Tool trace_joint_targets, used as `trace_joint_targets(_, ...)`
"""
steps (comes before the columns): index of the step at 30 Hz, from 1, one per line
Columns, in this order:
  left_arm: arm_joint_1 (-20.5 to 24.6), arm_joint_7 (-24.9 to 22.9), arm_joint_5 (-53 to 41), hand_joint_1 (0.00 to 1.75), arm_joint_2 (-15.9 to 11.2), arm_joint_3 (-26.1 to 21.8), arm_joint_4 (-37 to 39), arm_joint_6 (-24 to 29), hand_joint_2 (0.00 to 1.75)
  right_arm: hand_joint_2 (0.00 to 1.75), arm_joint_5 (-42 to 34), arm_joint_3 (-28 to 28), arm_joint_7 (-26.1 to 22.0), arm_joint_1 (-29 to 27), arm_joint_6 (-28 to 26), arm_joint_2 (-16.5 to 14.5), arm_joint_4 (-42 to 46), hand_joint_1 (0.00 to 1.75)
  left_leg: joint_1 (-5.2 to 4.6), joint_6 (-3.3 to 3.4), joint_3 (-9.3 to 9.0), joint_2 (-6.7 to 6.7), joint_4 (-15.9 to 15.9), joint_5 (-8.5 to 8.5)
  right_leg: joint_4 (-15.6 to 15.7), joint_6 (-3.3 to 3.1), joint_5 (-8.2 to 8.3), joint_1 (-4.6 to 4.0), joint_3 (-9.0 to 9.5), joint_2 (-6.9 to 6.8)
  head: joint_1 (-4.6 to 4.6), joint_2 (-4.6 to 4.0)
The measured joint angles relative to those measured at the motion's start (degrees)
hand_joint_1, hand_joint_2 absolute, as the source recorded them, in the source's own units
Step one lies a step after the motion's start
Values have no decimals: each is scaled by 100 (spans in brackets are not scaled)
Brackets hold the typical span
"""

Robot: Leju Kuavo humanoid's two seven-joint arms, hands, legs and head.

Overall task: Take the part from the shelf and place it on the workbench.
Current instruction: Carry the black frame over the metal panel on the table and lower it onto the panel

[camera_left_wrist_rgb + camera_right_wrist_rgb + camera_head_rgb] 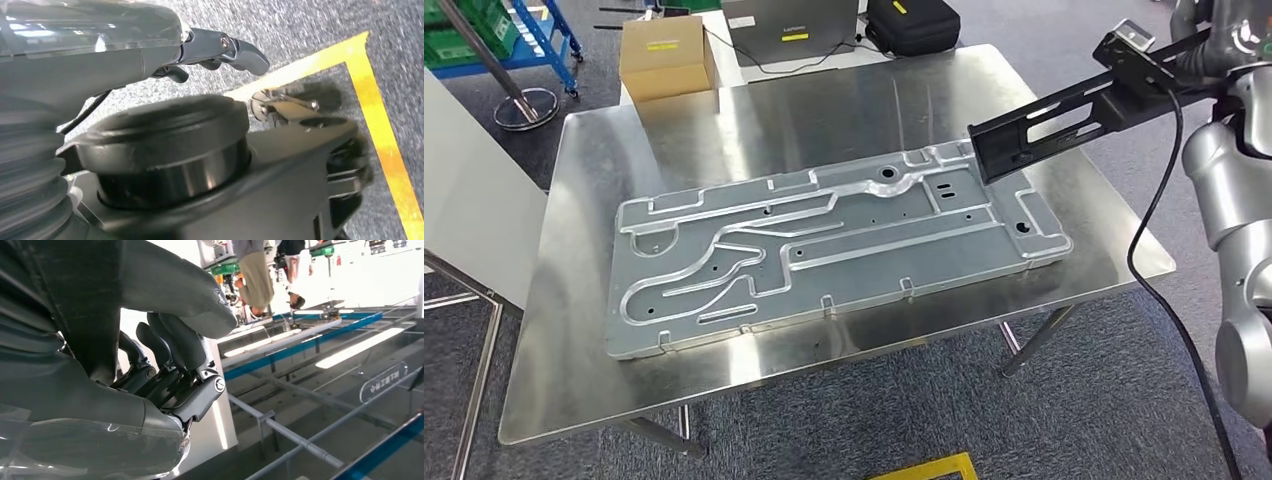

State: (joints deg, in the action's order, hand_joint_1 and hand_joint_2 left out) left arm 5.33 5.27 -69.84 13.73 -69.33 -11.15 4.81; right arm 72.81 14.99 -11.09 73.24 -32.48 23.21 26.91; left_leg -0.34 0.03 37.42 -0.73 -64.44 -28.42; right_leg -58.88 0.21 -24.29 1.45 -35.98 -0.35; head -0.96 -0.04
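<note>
A large flat pressed-metal part [839, 250], grey and ribbed with raised channels and small holes, lies flat on the shiny steel workbench [584, 380], running lengthwise across most of the top with one long edge near the front edge of the bench. No hand touches it. The robot's right arm [1234, 200] rises at the right side of the head view, and a black slotted bracket [1074, 110] carrying a small camera sticks out from it over the far right end of the part, with a black cable [1169, 300] hanging down beside the bench. In the right wrist view the right hand [175, 355] is seen close up, its thick grey thumb [200, 305] arched over dark fingers [165, 345] that are curled inward with nothing between them; beyond it are blue and grey rails and, farther off, people standing. In the left wrist view the left hand [215, 55] hangs above speckled grey floor [300, 30] marked with yellow tape [385, 135]; its dark fingers [240, 52] bend inward and hold nothing. Behind the bench, well away from either hand, sit a cardboard box [667, 55], an open laptop [789, 25] and a black case [912, 22].
</note>
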Motion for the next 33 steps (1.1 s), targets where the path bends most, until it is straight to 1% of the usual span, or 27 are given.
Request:
trace_joint_targets(2, 3, -1, 6, 0, 0, -1, 0, 2, 175, 175, 34, 21, 48, -3, -3, -13, -23, 164, 21, -34, 345, 23, -757, -333, -3, -34, -11, -12, 2, -34, -4, 0)
trace_joint_targets(3, 6, 1, 9, 0, 0, -1, 0, 5, 175, 175, 47, 36, 61, -10, -4, -20, -40, 164, 25, -41, 460, 28, -1009, -397, -5, -40, -16, -17, 6, -56, -3, 0)
trace_joint_targets(4, 9, 1, 11, 0, 0, -1, 0, 9, 175, 175, 54, 49, 65, -19, -5, -28, -57, 164, 26, -39, 476, 35, -1048, -352, -8, -44, -21, -20, 12, -80, -3, 0)
trace_joint_targets(5, 12, -3, 10, 0, 0, 0, 0, 16, 175, 175, 57, 59, 68, -27, -7, -33, -72, 164, 26, -28, 382, 52, -858, -207, -11, -42, -27, -23, 21, -100, -3, 0)
trace_joint_targets(6, 10, -8, 10, 0, 0, 0, 0, 23, 175, 175, 56, 65, 71, -32, -8, -35, -82, 164, 22, -5, 201, 102, -494, -3, -14, -36, -34, -28, 34, -122, -3, 0)
trace_joint_targets(8, 8, -17, 12, 0, -1, -1, 0, 37, 175, 175, 51, 66, 77, -34, -12, -40, -97, 164, -32, 76, -163, 337, 263, 270, -21, -8, -50, -46, 50, -174, -3, 0)
trace_joint_targets(9, 9, -18, 13, 0, -1, -1, 0, 42, 175, 175, 47, 66, 78, -35, -14, -39, -104, 164, -61, 115, -258, 427, 475, 316, -20, 15, -53, -56, 52, -210, 0, 0)
trace_joint_targets(10, 10, -21, 14, 0, -1, -2, 0, 45, 175, 175, 43, 66, 78, -37, -16, -40, -116, 164, -89, 146, -283, 464, 561, 308, -17, 43, -54, -64, 52, -260, 1, 0)
trace_joint_targets(12, 4, -37, 14, 0, 0, -2, 0, 51, 175, 175, 38, 67, 85, -43, -5, -46, -137, 164, -85, 203, -286, 352, 622, 352, -6, 107, -63, -62, 62, -367, 4, 0)
trace_joint_targets(13, 2, -49, 14, 0, 1, -2, 0, 51, 175, 175, 38, 68, 98, -43, 10, -54, -145, 164, -76, 233, -300, 288, 668, 387, -40, 136, -102, -53, 57, -352, 8, 0)
trace_joint_targets(14, 5, -62, 14, 0, 2, -2, 0, 52, 175, 175, 39, 69, 117, -36, 31, -59, -151, 164, -62, 265, -316, 233, 712, 423, -153, 157, -191, -38, 14, -286, 15, 0)
trace_joint_targets(16, 17, -85, 13, 0, 5, -2, 0, 51, 175, 175, 43, 71, 153, -23, 64, -63, -174, 164, -49, 298, -332, 110, 753, 464, -742, 189, -521, -16, -248, -79, 32, 0)
trace_joint_targets(17, 20, -92, 11, 0, 8, -2, 0, 51, 175, 175, 46, 71, 161, -26, 72, -66, -190, 164, -47, 305, -331, 46, 749, 468, -1124, 203, -688, -11, -433, -22, 34, 0)
trace_joint_targets(18, 19, -96, 10, 0, 10, -2, 0, 50, 175, 175, 50, 71, 162, -36, 73, -69, -210, 164, -46, 305, -331, -24, 741, 468, -1435, 218, -781, -9, -591, 2, 35, 0)
trace_joint_targets(19, 18, -98, 9, 0, 14, -2, 0, 50, 175, 175, 54, 73, 164, -48, 73, -74, -230, 164, -45, 301, -332, -95, 728, 465, -1560, 230, -760, -3, -671, 9, 34, 0)
trace_joint_targets(20, 19, -98, 9, 0, 14, -2, 0, 50, 175, 175, 56, 74, 169, -55, 73, -81, -246, 164, -41, 291, -332, -166, 708, 457, -1456, 239, -626, 7, -639, 14, 34, 0)
trace_joint_targets(21, 19, -98, 9, 0, 15, -2, 0, 50, 175, 175, 57, 76, 180, -57, 73, -87, -258, 164, -35, 274, -332, -237, 679, 442, -1158, 246, -415, 22, -511, 36, 34, 0)
trace_joint_targets(22, 20, -98, 9, 0, 15, -2, 0, 50, 175, 175, 56, 77, 201, -56, 72, -95, -267, 164, -27, 250, -324, -304, 643, 420, -771, 253, -224, 47, -337, 116, 34, 0)
trace_joint_targets(23, 25, -101, 10, 0, 15, -2, 0, 54, 175, 175, 55, 78, 225, -52, 70, -107, -279, 164, -27, 222, -301, -365, 597, 398, -423, 254, -98, 61, -176, 213, 33, 0)
trace_joint_targets(24, 30, -106, 12, 0, 15, -2, 0, 61, 175, 175, 52, 80, 250, -53, 69, -118, -294, 164, -24, 192, -271, -424, 566, 384, -198, 247, -41, 66, -73, 291, 33, 0)
trace_joint_targets(25, 32, -116, 14, 0, 15, -2, 0, 71, 175, 175, 48, 81, 276, -57, 67, -134, -312, 164, -20, 165, -240, -477, 550, 381, -104, 229, -52, 61, -32, 341, 32, 0)
trace_joint_targets(27, 29, -142, 19, 0, 14, -2, 0, 91, 175, 175, 39, 85, 318, -70, 60, -203, -352, 164, -12, 110, -196, -566, 552, 389, -88, 164, -58, 51, -30, 269, 28, 0)
trace_joint_targets(28, 25, -154, 20, 0, 14, -2, 0, 98, 175, 175, 36, 86, 333, -77, 56, -253, -368, 164, -18, 79, -180, -520, 528, 367, -76, 125, -54, 58, -22, 221, 26, 0)
trace_joint_targets(29, 25, -161, 20, 0, 13, -2, 0, 102, 175, 175, 34, 87, 344, -80, 51, -301, -381, 164, -24, 45, -133, -418, 425, 296, -63, 81, -51, 66, -13, 171, 18, 0)
trace_joint_targets(30, 29, -165, 21, 0, 13, -2, 0, 104, 175, 175, 31, 89, 349, -82, 45, -338, -389, 164, -27, 14, -32, -281, 209, 168, -51, 40, -52, 71, 0, 118, 9, 0)
trace_joint_targets(31, 35, -168, 23, 0, 13, -2, 0, 104, 175, 175, 28, 89, 350, -84, 40, -365, -396, 164, -18, -14, 118, -134, -121, 0, -49, 10, -58, 56, 9, 62, 3, 0)
trace_joint_targets(33, 56, -167, 31, 0, 13, -2, 0, 103, 175, 175, 23, 90, 350, -88, 35, -392, -416, 164, 13, -48, 475, -16, -861, -290, -52, -22, -74, 32, 21, -67, -3, 0)
